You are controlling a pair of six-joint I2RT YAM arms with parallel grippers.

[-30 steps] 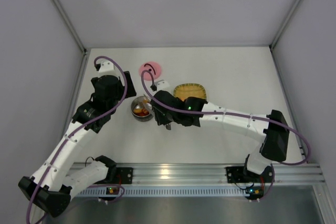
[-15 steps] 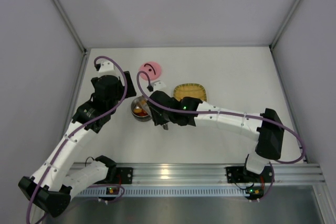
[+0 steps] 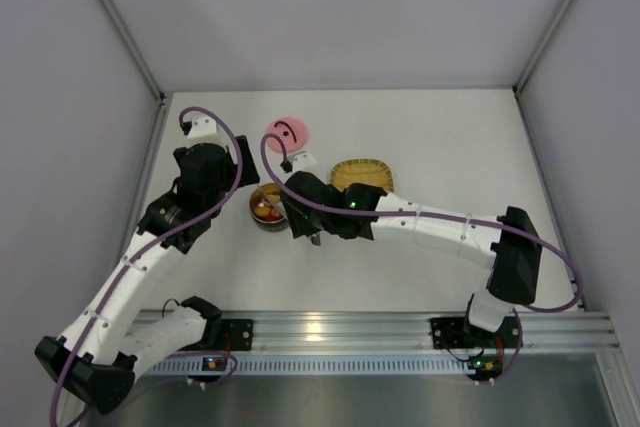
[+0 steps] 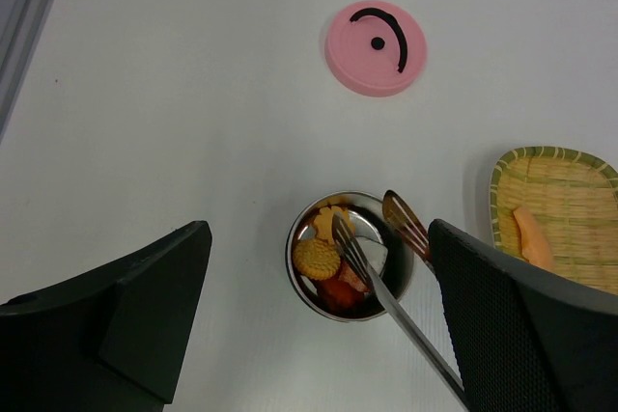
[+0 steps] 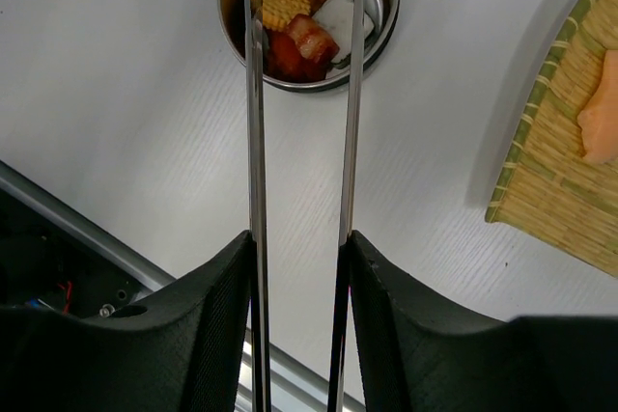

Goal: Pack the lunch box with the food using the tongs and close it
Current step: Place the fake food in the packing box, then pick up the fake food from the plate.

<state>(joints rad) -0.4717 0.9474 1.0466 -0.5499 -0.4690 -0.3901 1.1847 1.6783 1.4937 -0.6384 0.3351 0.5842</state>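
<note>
Box (image 4: 290, 258): steel, uncovered, standing on the white worktop (image 4: 174, 94) between the two arms, near the tray (image 4: 555, 166).
Food (image 4: 319, 258): orange, yellow and red pieces and one white, lying in the box.
Tongs (image 5: 255, 142): grasped by the right hand (image 5: 299, 248), fingers pressed on both arms from outside, tips apart over the box.
Lid (image 4: 377, 48): pink, flat on the worktop, well apart from the box.
Tray: yellow, woven, holding one orange piece (image 4: 531, 235).
Left hand (image 4: 319, 238): released, jaws wide, above the box.

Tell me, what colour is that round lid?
The lid is pink with a black arc, clearest from the left wrist.
</note>
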